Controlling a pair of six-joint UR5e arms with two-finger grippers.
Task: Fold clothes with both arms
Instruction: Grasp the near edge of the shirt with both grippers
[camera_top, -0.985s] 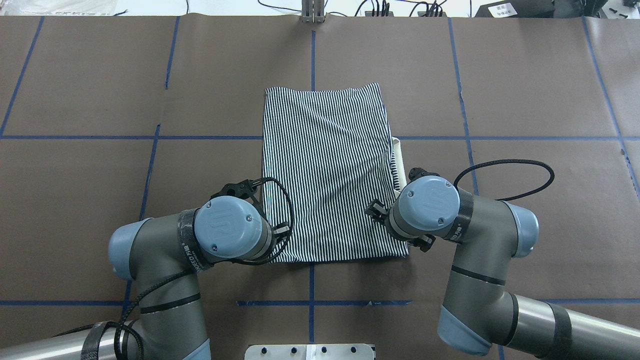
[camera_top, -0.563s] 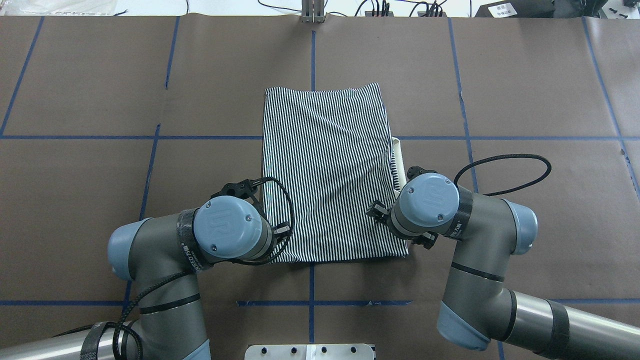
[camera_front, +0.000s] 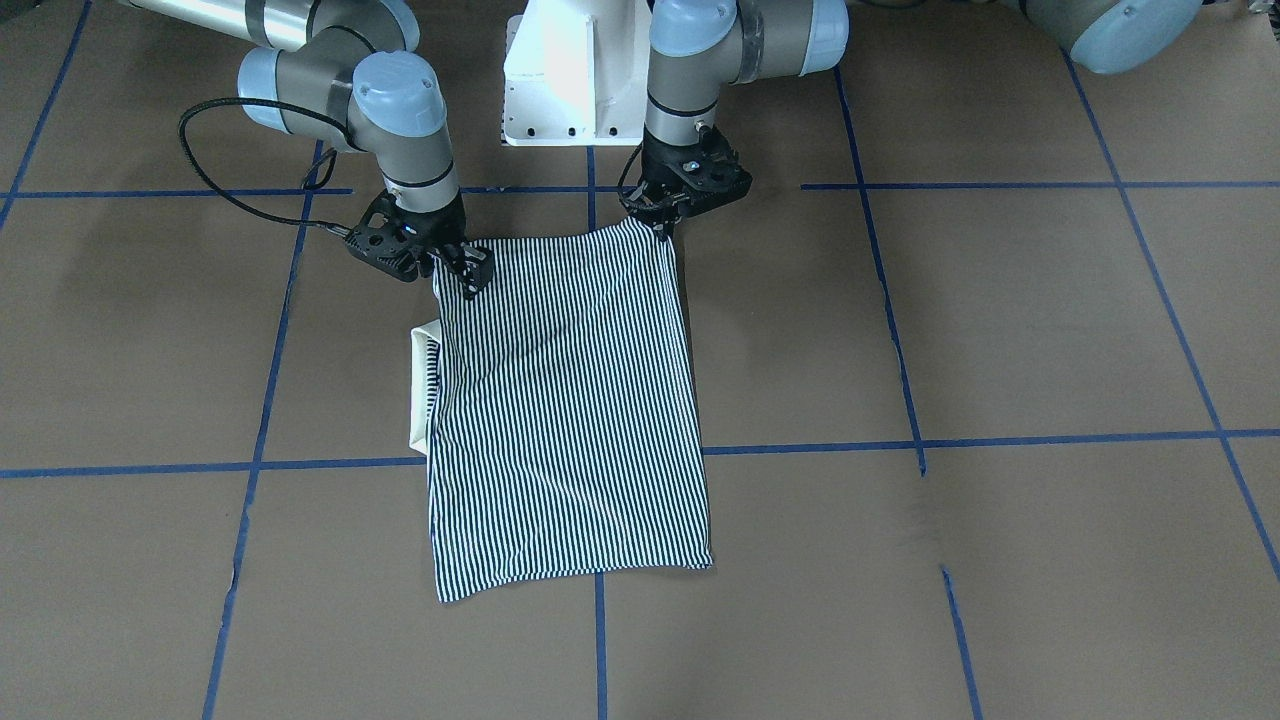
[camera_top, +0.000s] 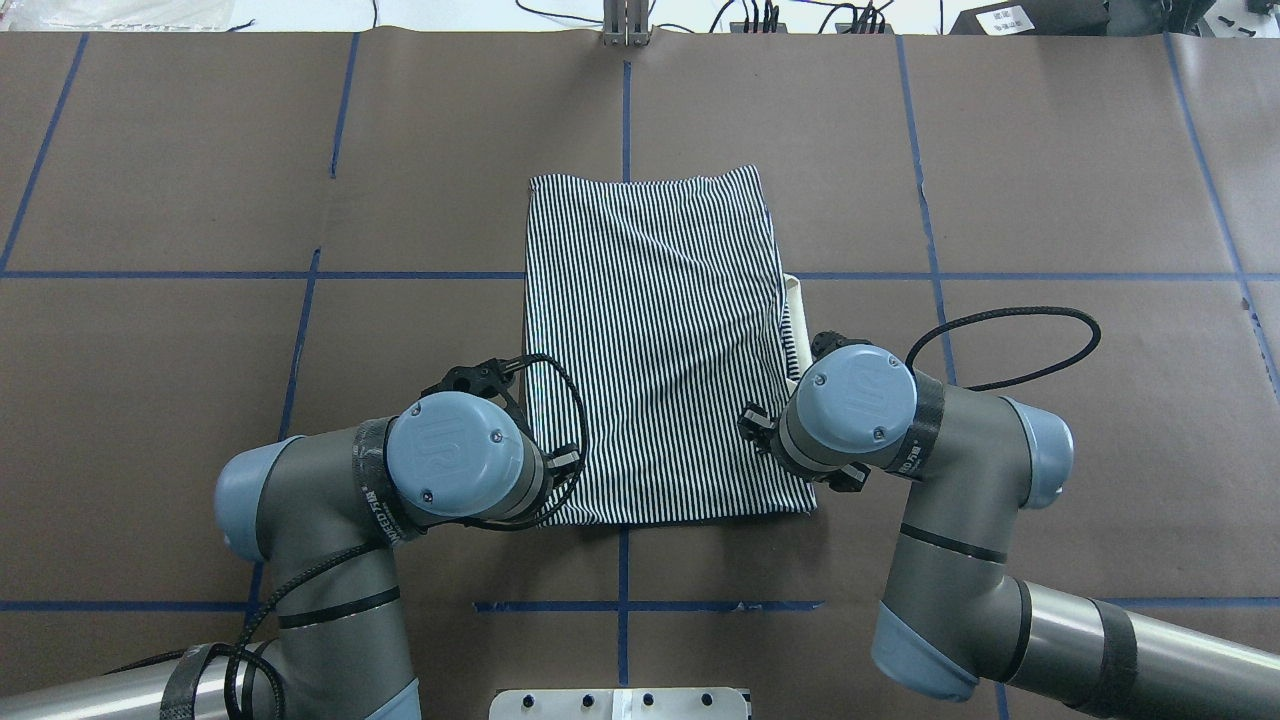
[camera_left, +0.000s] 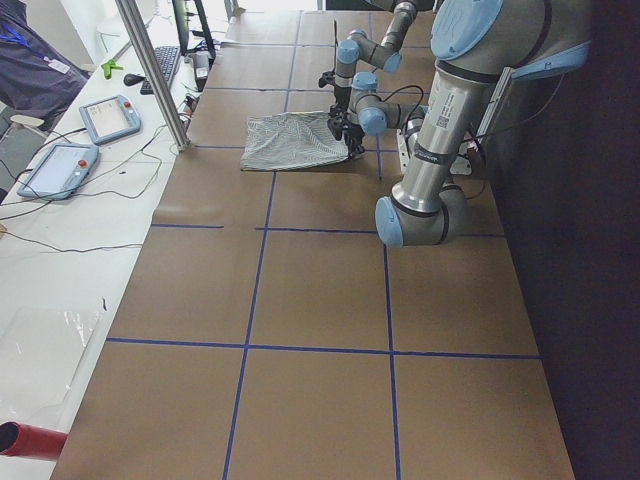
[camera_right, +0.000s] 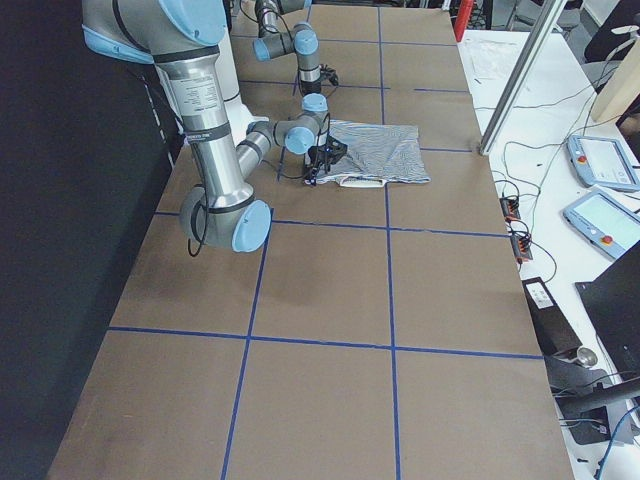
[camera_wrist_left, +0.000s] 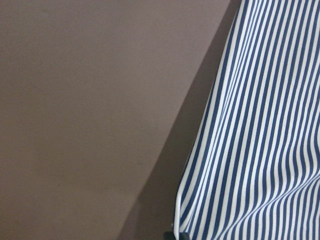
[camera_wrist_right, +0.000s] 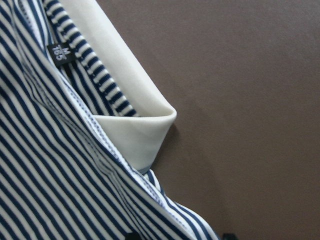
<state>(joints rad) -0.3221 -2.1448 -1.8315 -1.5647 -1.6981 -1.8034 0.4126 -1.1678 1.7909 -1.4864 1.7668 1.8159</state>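
Right tool (camera_front: 468, 268) edged inward; it is closing on the shirt, and left tool (camera_front: 660, 212) pinches a shirt (camera_front: 565, 400) corner.

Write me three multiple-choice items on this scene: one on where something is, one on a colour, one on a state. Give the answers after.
1. On which side of the polo shirt does the collar stick out?
A. the robot's right
B. the robot's left
C. the edge farthest from the robot

2. What colours are the shirt's stripes?
A. red and white
B. navy and white
C. green and yellow

3. How does the shirt lie?
A. spread open with both sleeves out
B. bunched in a heap
C. folded into a flat rectangle

Answers:
1. A: in the overhead view the cream collar pokes out from the shirt's right-hand edge, near the right tool.
2. B: both wrist views show dark blue and white stripes close up.
3. C: the overhead and front views show a neat four-sided shape with no sleeves visible.
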